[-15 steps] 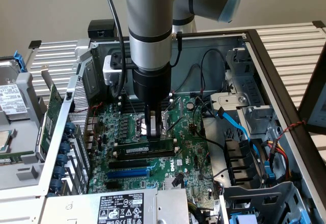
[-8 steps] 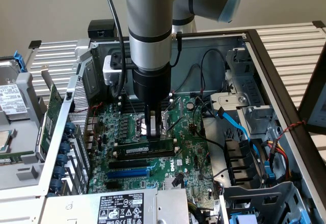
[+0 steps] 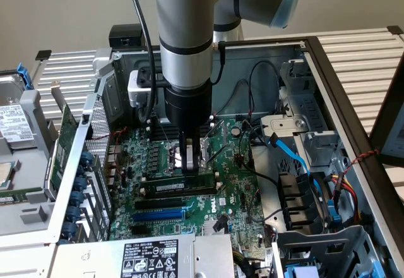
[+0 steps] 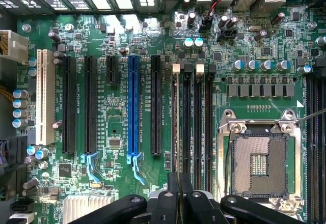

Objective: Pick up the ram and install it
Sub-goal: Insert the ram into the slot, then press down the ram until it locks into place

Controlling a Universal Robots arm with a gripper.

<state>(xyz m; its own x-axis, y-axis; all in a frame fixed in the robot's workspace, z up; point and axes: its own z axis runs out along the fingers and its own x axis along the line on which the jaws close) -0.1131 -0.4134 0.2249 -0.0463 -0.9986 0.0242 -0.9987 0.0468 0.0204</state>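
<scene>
Indoors, on a slatted table (image 3: 361, 57), an open case (image 3: 265, 49) holds the ram (image 3: 164, 181).

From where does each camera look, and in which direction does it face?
Exterior view: above and beside the open computer case, looking down at the motherboard; the arm and gripper show, by the ram.
Wrist view: on the wrist, facing straight down at the motherboard; the gripper shows.
Shared: motherboard, blue slot, gripper.

Green motherboard (image 4: 153, 40) with one blue slot (image 4: 133, 104). Black slots (image 4: 155, 104) flank the blue slot, and a white slot (image 4: 45, 96) lies farther from it. The ram (image 3: 167, 182) is green with a white label.
</scene>
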